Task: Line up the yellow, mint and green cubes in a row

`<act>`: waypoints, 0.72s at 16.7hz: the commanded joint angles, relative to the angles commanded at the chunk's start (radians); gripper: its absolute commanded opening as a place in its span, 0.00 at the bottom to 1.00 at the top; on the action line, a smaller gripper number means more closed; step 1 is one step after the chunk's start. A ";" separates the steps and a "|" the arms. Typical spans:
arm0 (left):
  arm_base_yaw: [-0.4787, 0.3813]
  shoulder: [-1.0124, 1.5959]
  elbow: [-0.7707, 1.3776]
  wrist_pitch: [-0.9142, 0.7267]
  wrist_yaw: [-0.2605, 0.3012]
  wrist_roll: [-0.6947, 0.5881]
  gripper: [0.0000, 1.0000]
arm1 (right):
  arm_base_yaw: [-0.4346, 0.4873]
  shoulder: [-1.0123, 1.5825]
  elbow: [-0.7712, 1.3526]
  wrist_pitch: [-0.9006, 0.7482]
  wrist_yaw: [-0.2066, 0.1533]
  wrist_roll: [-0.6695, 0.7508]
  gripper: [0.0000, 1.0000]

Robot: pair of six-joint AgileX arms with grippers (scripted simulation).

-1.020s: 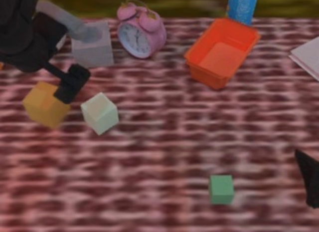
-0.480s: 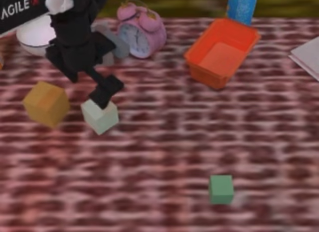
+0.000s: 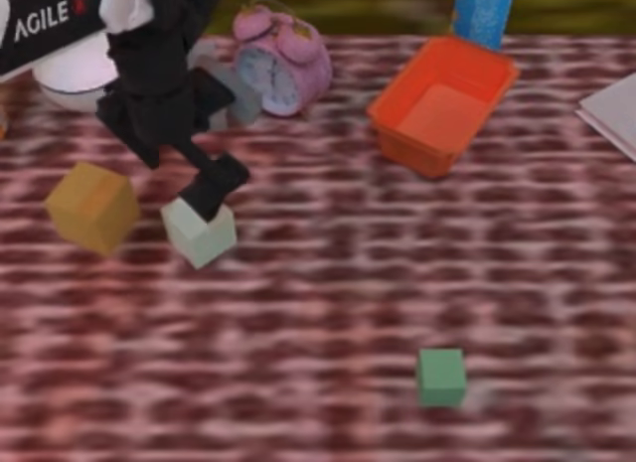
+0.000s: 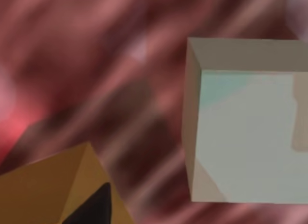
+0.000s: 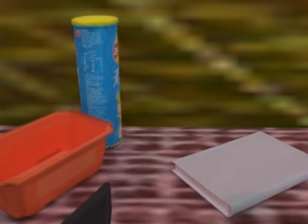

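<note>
Counter (image 3: 328, 283), red-patterned, bearing: yellow cube (image 3: 91, 206), mint cube (image 3: 201, 233), green cube (image 3: 441, 377), clock (image 3: 281, 60), orange bin (image 3: 443, 104), book (image 3: 613, 112).

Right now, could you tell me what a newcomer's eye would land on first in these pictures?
Probably my left gripper, poised on the mint cube at the table's left, with the yellow cube beside it. Next, the orange bin and pink alarm clock at the back; the green cube sits alone in front.

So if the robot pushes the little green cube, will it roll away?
Probably not. The green cube has flat faces and sits flat on the patterned cloth, so it should slide or stop, not roll. It's the smallest cube, so likely light and easily nudged crooked.
</note>
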 joint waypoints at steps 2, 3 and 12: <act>-0.001 0.020 -0.039 0.058 0.000 0.001 1.00 | 0.000 0.000 0.000 0.000 0.000 0.000 1.00; -0.001 0.035 -0.064 0.102 0.000 0.001 1.00 | 0.000 0.000 0.000 0.000 0.000 0.000 1.00; -0.002 0.101 -0.173 0.276 0.001 0.002 1.00 | 0.000 0.000 0.000 0.000 0.000 0.000 1.00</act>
